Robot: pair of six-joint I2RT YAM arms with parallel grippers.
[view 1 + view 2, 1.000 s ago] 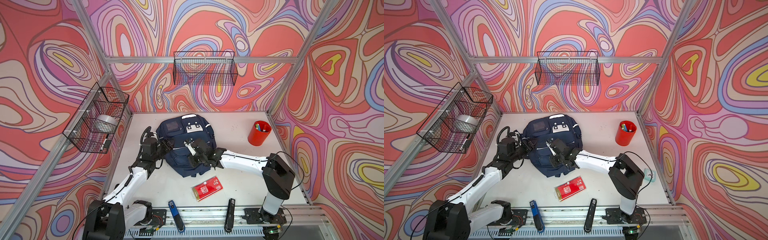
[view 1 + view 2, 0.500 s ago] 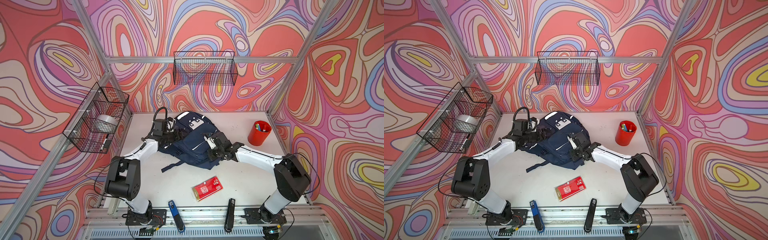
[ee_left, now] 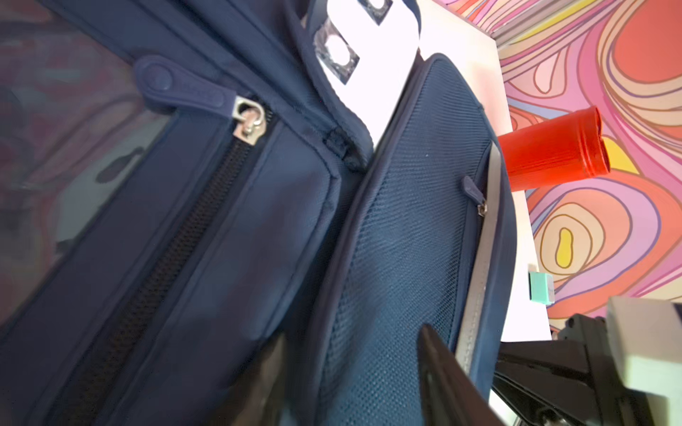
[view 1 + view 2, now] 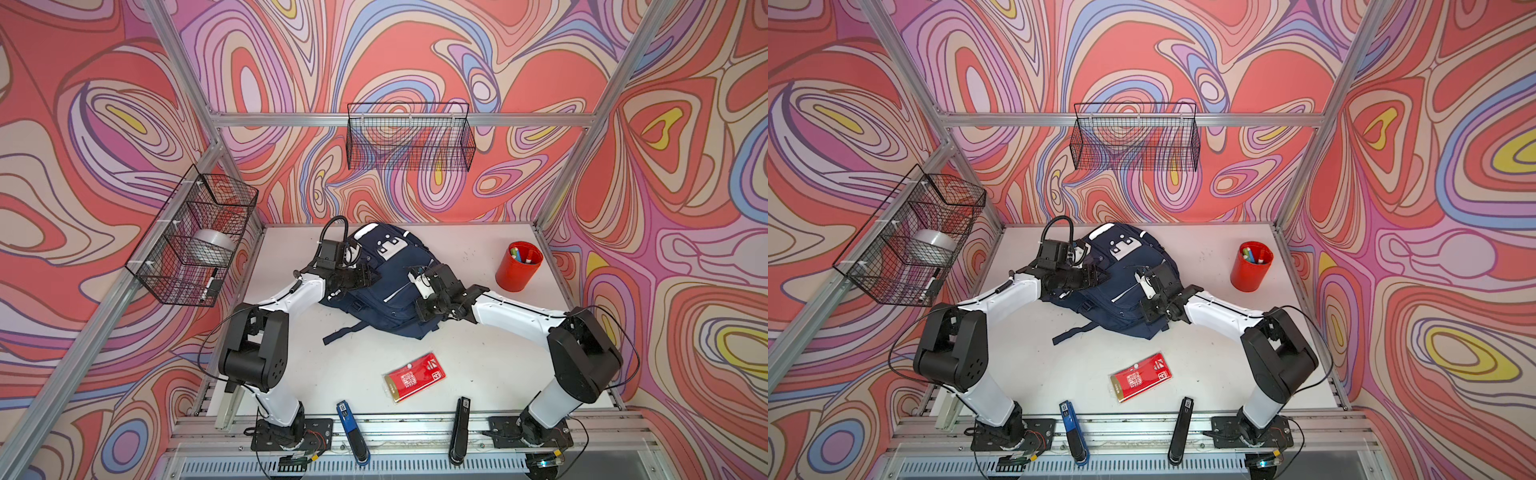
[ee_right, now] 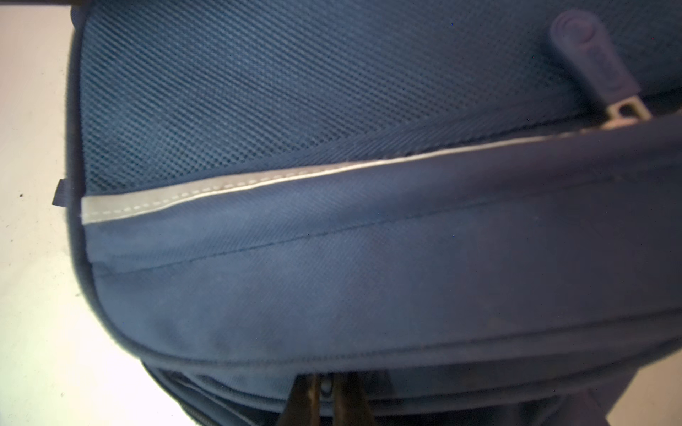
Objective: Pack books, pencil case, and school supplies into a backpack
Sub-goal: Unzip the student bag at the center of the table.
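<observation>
right gripper [image 5: 324,385] pinching navy backpack [image 4: 384,282], red packet [image 4: 414,378] nearby

No legible text anywhere; white print on the flat red packet [image 4: 414,377] too small.

A robot test cell in a lab: a white tabletop [image 4: 478,357] boxed in by an aluminium frame [image 4: 399,119] and swirl-printed walls [image 4: 415,50], a wire basket [image 4: 409,141] hung at the back, a left arm [image 4: 286,299] and a right arm [image 4: 515,318] bolted along its front edge.
</observation>
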